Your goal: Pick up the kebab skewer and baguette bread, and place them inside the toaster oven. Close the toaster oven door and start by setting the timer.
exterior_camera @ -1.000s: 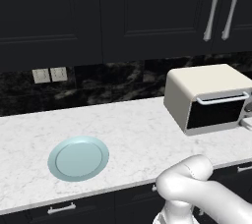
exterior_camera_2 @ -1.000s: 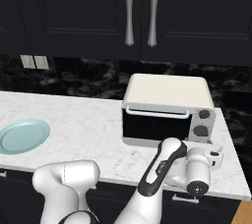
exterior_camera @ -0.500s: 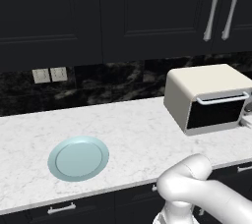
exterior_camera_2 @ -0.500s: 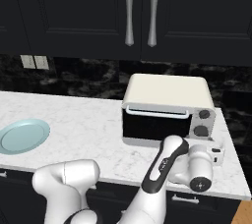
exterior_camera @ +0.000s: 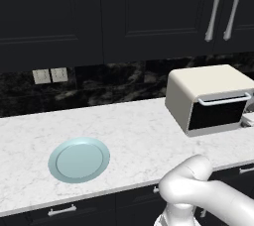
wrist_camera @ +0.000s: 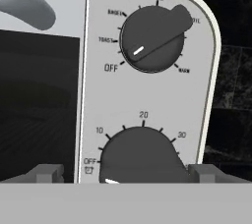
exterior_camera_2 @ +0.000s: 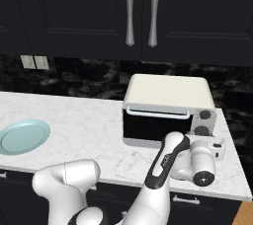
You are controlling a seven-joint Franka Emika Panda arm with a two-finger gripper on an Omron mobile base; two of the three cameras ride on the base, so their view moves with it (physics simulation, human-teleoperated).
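- The toaster oven [exterior_camera_2: 168, 108] stands on the right part of the white marble counter [exterior_camera: 129, 131], against the dark backsplash; its door [exterior_camera_2: 155, 123] is shut, silver handle across the top
- Lower timer knob [wrist_camera: 140, 156] sits just ahead, between the fingertips [wrist_camera: 47, 173]; its white mark points near OFF; mode knob [wrist_camera: 155, 39] above it
- Gripper [exterior_camera_2: 217, 150] stands wide open before the control panel, gripping nothing
- A pale blue plate [exterior_camera: 79, 159] lies well to the left

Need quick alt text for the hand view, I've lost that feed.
The open claw straddles the toaster oven's lower timer knob, whose white mark sits near OFF. Above it, the mode knob points at OFF; the dark glass door is at left.
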